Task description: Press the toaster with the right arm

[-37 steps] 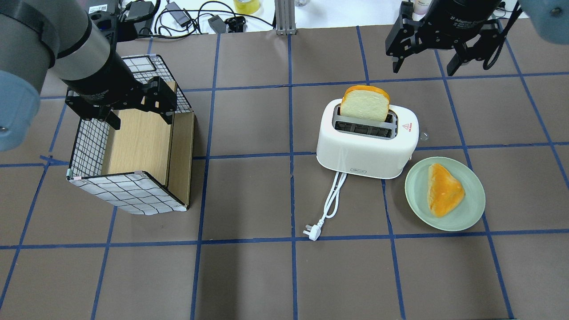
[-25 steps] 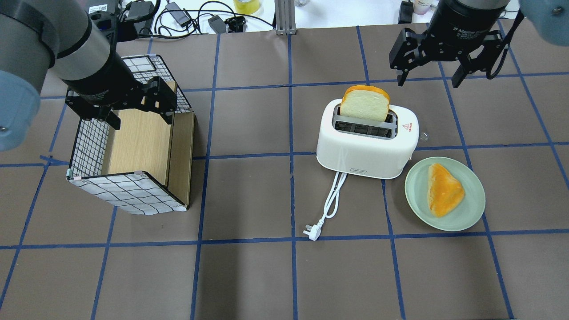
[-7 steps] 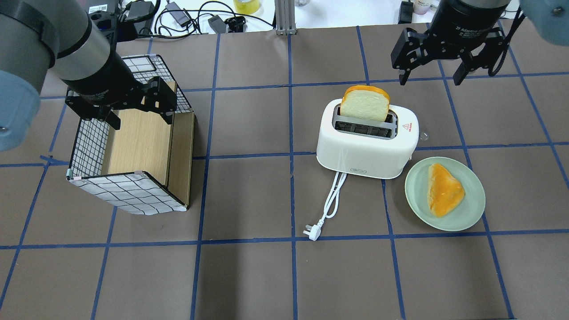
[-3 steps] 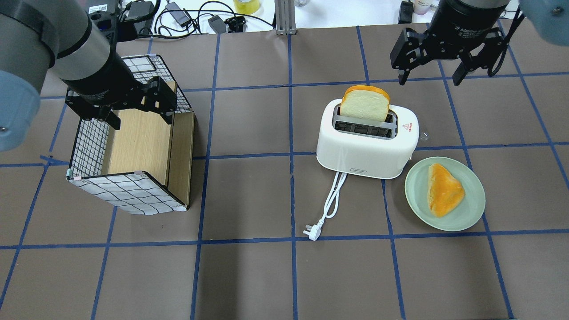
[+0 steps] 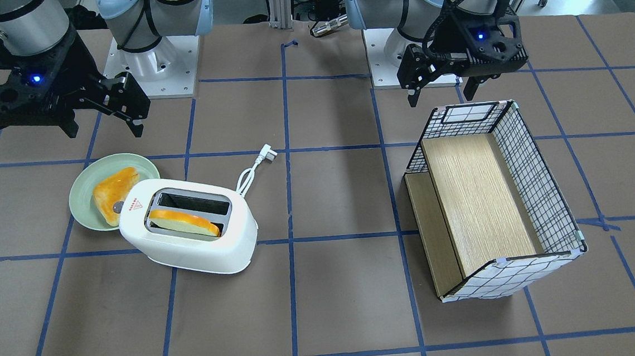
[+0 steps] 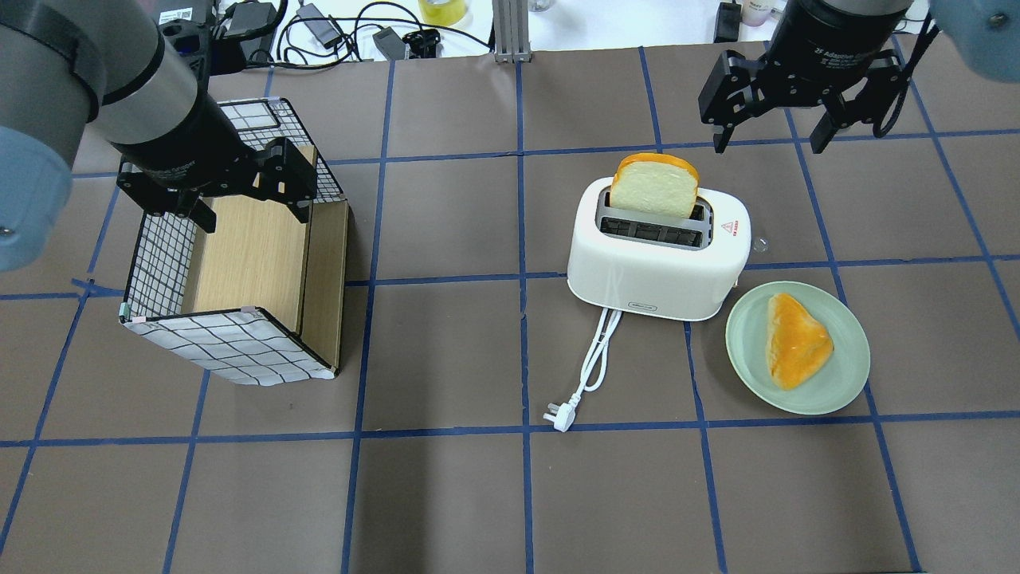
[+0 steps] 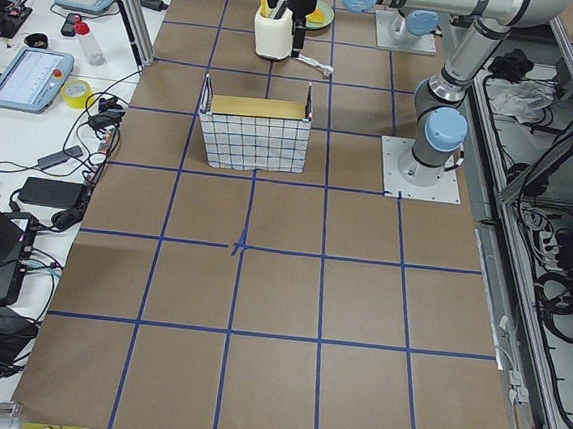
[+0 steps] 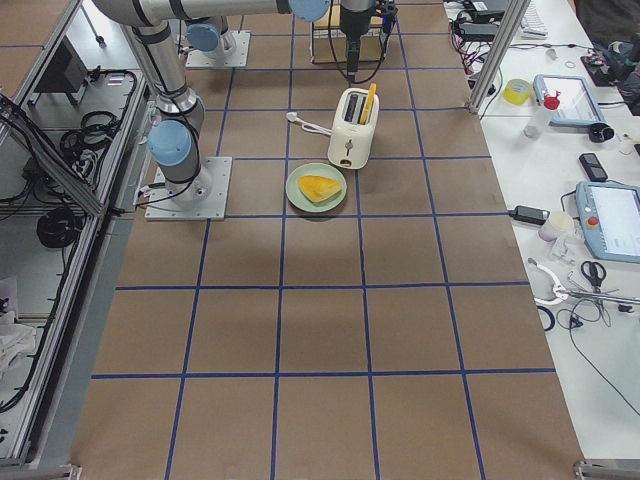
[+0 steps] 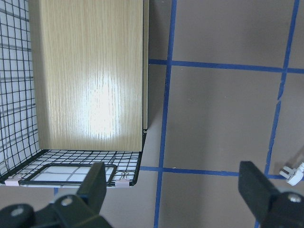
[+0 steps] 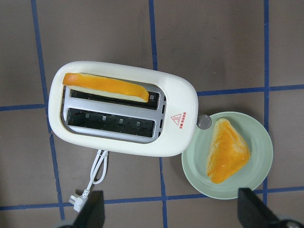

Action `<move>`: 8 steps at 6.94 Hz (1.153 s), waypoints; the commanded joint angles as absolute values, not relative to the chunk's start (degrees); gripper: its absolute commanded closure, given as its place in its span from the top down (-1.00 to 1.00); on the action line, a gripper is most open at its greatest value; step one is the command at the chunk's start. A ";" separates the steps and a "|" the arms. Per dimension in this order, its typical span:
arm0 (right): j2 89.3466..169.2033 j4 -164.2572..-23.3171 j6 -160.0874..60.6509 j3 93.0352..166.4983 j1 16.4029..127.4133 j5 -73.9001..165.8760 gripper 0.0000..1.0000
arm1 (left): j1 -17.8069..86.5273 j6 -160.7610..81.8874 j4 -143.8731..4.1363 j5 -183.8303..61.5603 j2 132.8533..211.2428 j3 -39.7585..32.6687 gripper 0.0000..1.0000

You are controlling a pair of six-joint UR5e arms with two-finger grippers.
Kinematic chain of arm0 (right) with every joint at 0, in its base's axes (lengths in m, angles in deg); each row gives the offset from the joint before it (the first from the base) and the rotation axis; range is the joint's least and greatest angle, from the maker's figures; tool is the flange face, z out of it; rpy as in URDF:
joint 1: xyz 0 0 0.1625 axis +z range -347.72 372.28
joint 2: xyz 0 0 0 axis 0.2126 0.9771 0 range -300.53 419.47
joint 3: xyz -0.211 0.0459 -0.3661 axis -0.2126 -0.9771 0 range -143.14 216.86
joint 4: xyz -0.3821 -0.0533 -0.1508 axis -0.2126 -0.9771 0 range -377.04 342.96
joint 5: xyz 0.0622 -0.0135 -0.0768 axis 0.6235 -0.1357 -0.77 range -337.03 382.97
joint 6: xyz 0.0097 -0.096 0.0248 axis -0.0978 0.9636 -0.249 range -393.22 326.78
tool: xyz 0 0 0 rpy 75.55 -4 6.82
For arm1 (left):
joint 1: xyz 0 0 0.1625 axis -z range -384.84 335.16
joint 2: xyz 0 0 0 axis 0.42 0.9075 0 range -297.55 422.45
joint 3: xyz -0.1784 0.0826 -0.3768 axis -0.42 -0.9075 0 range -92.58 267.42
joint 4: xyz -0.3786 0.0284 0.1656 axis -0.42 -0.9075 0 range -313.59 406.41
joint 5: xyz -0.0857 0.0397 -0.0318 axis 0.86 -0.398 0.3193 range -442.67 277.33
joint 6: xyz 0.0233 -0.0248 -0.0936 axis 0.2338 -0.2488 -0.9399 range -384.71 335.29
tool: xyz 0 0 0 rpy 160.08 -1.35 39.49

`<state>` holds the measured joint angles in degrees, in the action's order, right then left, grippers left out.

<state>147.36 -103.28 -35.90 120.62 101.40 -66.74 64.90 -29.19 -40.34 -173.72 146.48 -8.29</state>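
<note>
White plastic toaster point(image 6: 657, 259) stands upright in the table's right half, about midway between the robot-side edge and the far edge. One bread slice point(image 6: 653, 187) stands proud in the slot nearer the far edge. The long axis runs nearly parallel to the table's long edges. The knob point(image 10: 204, 122) end faces the right end, at the rim of the green plate point(image 6: 846, 339) (touching or just over it, cannot tell). The cord point(image 6: 594, 359) trails toward the robot-side edge. No view resolves the lever; judged to sit on the knob end.

Right gripper point(image 6: 769, 145) hangs high over this area, fingers spread wide, nothing between them. Its wrist view looks straight down on the whole toaster, with the fingertips point(image 10: 92, 211) at the frame's bottom, on the cord side. The spread line runs along the toaster's long axis. Judged: the target lies below and a little toward the far edge.

Left gripper point(image 6: 253, 217), also spread and empty, hovers over the wire basket point(image 6: 231, 347) near the left end, well apart from the toaster. The right arm is clearly nearer.
</note>
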 commanded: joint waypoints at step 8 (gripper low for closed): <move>141.39 -105.72 -2.10 126.68 76.61 -45.53 -0.69 | 64.90 -29.19 -40.34 -173.72 146.48 -8.29 1.00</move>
<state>142.39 -105.85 -2.45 125.89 76.85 -49.32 64.90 -29.19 -40.34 -173.72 146.48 -8.29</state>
